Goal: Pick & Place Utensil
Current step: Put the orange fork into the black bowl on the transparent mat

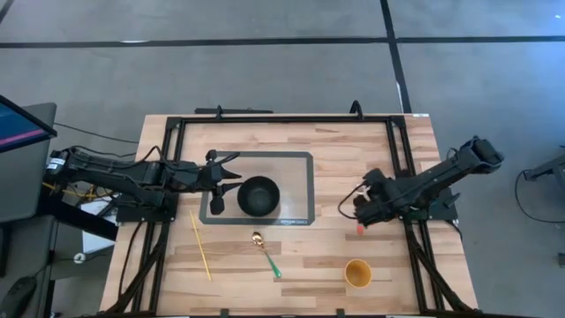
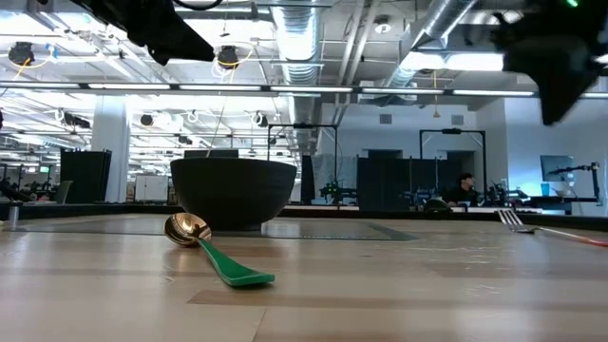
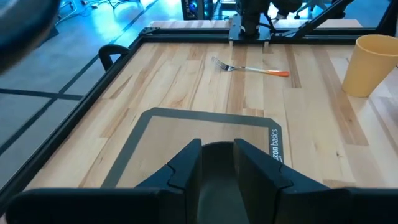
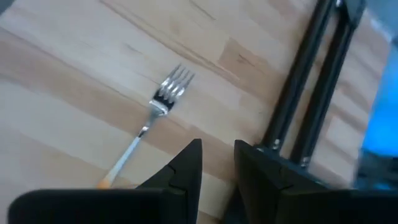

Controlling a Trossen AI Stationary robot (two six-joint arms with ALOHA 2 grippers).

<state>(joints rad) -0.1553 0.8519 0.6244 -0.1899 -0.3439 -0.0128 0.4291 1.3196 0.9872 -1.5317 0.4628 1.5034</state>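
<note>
Fork (image 4: 163, 102) beside table-edge rail (image 4: 309, 87), right pincer (image 4: 217, 163) narrow, empty, above bare wood.

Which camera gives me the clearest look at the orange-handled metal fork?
The right wrist view: the orange-handled metal fork lies left of centre, tines distinct. Left wrist shows it whole but distant; low view catches its tines at the edge; in the high view the arm mostly hides it.

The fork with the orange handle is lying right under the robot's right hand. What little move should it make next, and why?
Probably lower the right gripper onto the fork. Its fingers are only slightly parted and empty, and the fork lies flat on the table just beside them, not between them, so it likely needs to open wider and shift over the handle first.
</note>
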